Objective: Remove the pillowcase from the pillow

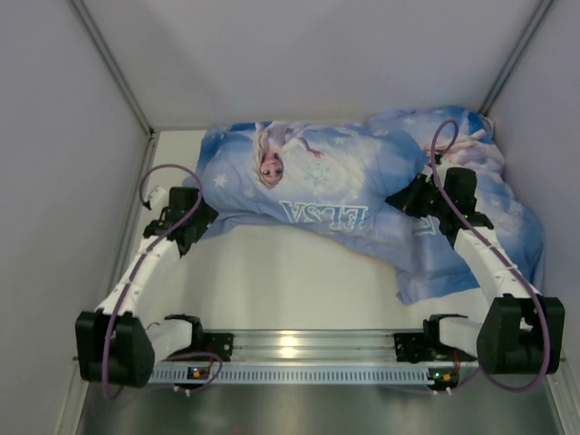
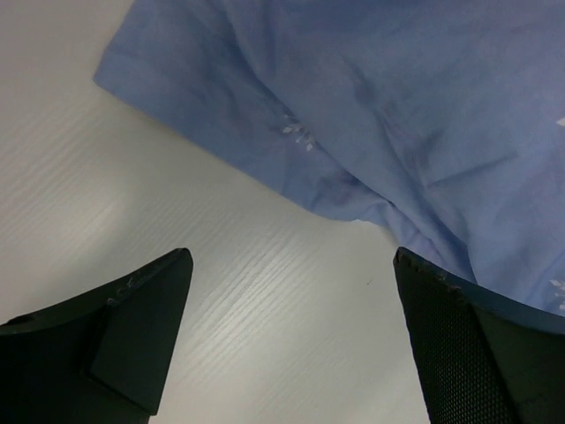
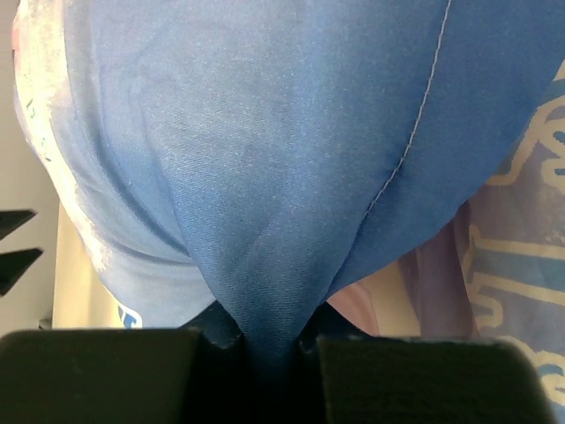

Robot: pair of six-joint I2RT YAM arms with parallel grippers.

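Right claw is clamped tight on a bunched fold of the pillowcase, with a bit of pink showing underneath. The blue Elsa fabric lies across the far side of the counter, out to the right. No bare white pillow is visible, likely inside the case. Left claw is spread wide and empty over bare counter, just beside the fabric's left corner. Step looks like the strip-off pull, barely begun. Next, the left probably needs to pin the bulk so the right can drag the fabric off.
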